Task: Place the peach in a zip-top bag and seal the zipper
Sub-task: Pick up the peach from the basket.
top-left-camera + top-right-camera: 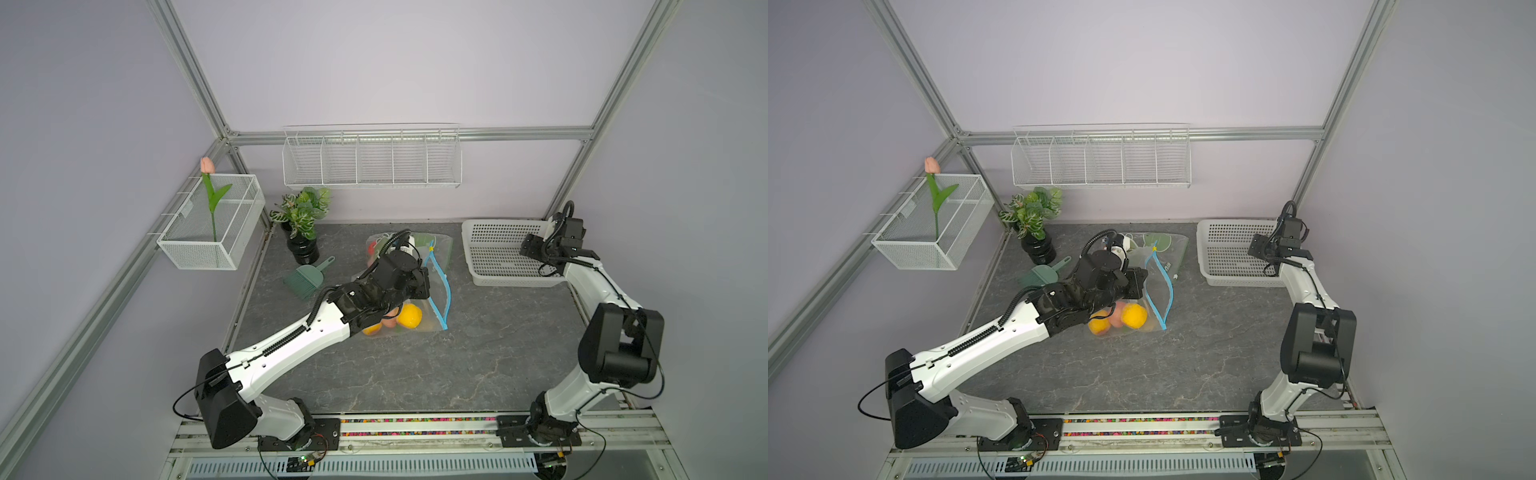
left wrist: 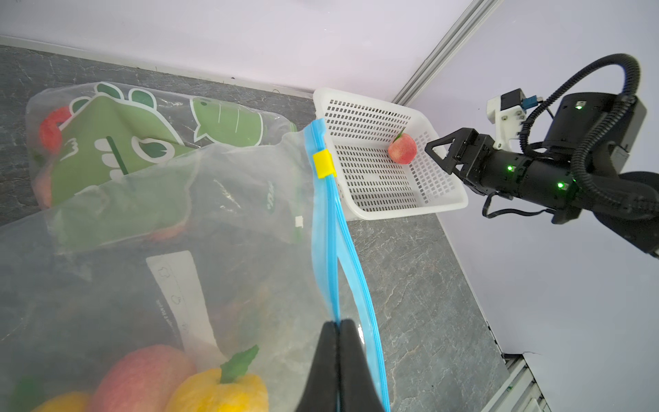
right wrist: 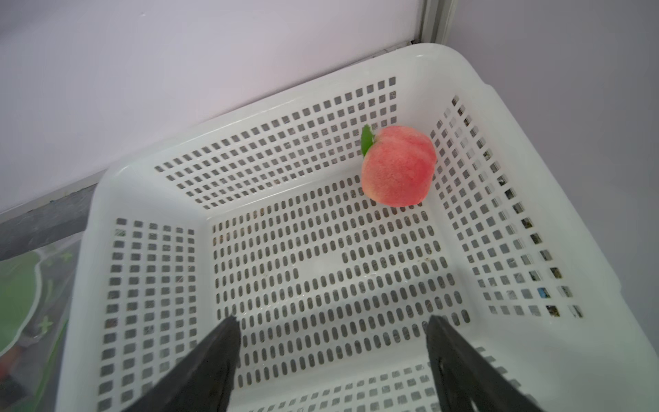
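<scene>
Right end effector [image 3: 331,321]: jaws are spread wide and nothing is held. It is poised over the white basket [image 3: 445,57], above the rim, and is clear of the contents.

Peach [image 3: 397,166]: it is seen inside the basket, resting on the floor in one corner against the perforated walls, with its green leaf turned to the wall. It is well apart from the right end effector's fingertips.

Left end effector [image 2: 338,323]: jaws are pressed together and clamped on the blue zipper strip [image 2: 322,228] of the zip-top bag [image 2: 231,214]. One lip only appears to be pinched; the other lip is bowed away, so the mouth gapes toward the basket.

The bag is laid on the worktop [image 1: 415,365] beside the basket. The yellow slider [image 2: 323,163] is parked at the strip's end nearest the basket. A yellow pepper [image 2: 221,388] is seen inside the bag.
</scene>
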